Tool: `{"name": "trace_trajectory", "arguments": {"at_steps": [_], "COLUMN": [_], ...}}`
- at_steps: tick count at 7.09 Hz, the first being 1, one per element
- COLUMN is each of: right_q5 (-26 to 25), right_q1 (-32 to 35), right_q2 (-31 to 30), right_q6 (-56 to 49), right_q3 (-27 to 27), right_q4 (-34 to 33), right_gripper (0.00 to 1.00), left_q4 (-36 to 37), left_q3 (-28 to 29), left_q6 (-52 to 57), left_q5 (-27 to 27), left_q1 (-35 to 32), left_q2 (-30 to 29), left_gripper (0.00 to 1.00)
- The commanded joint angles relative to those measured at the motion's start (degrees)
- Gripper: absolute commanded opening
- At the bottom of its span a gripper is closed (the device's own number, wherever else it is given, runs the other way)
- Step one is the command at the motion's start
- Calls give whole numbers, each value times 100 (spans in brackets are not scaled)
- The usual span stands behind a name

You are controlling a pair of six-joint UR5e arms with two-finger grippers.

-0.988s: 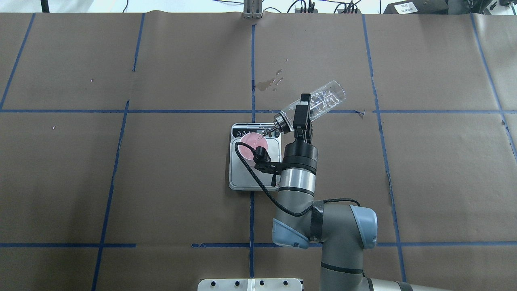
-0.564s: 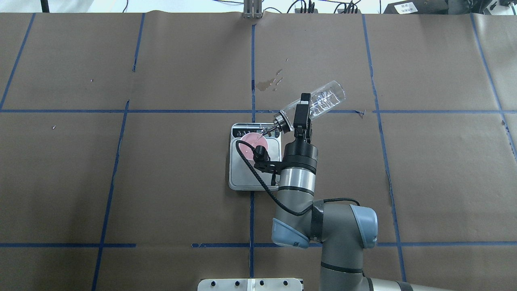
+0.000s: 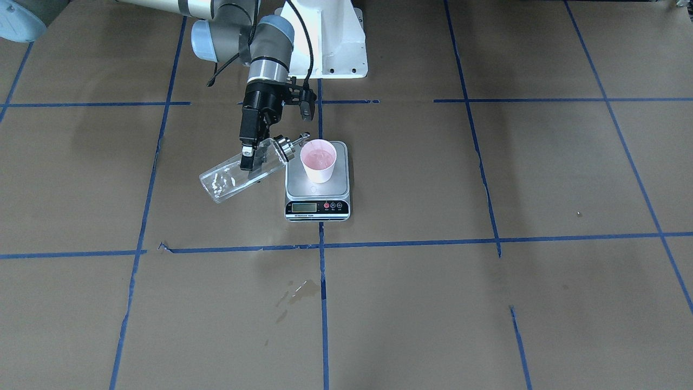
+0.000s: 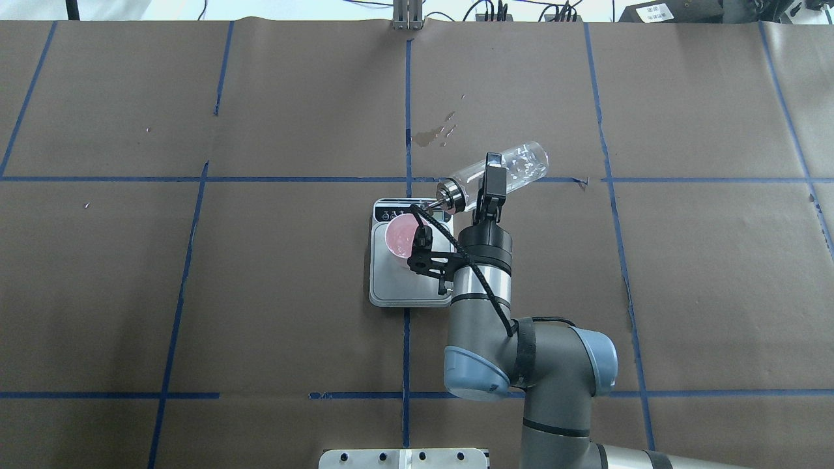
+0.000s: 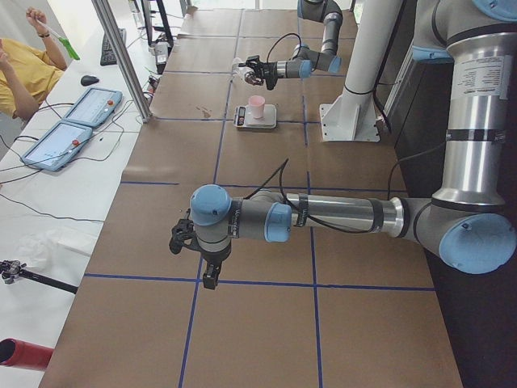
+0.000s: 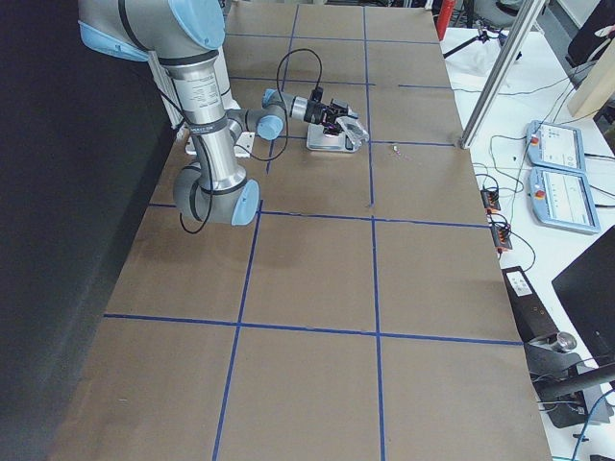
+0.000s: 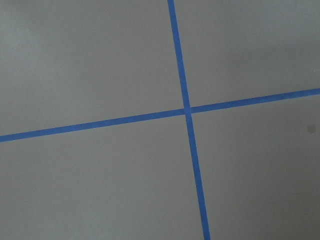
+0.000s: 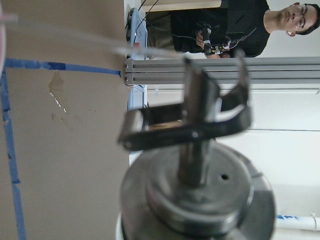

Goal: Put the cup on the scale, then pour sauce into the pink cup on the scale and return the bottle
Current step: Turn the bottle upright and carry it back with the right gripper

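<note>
The cup [image 3: 319,158] stands upright on the scale [image 3: 338,187] with sauce [image 3: 318,157] showing inside. The bottle [image 3: 235,176] lies almost level just beside it, its spout [image 3: 301,137] at the cup's rim, pinched across its body by the right gripper [image 3: 252,157]. With the spout so close to the rim, a small swing while righting the bottle could drip sauce on the platform or tip the light cup. The left gripper [image 5: 207,273] hangs well apart over the bench [image 3: 487,303]; I cannot tell whether it is spread.
</note>
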Motion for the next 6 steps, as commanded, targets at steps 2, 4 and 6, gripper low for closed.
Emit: {"name": "trace_trajectory", "arguments": {"at_steps": [2, 4, 6], "right_q5": [445, 1310, 1622], "right_q1": [0, 18, 201], "right_q2": [-210, -342, -457], "right_q6": [2048, 4307, 5686], "right_q3": [9, 184, 1111], "right_q4": [555, 564, 581], "right_gripper": [0, 0, 0], "left_q4": [0, 0, -9], "left_q3": [-6, -24, -24], "left_q6": [9, 9, 9], "left_q5": [0, 0, 0], "left_q1": [0, 0, 0], "left_q2": [-2, -2, -2], "left_gripper": [100, 100, 100]}}
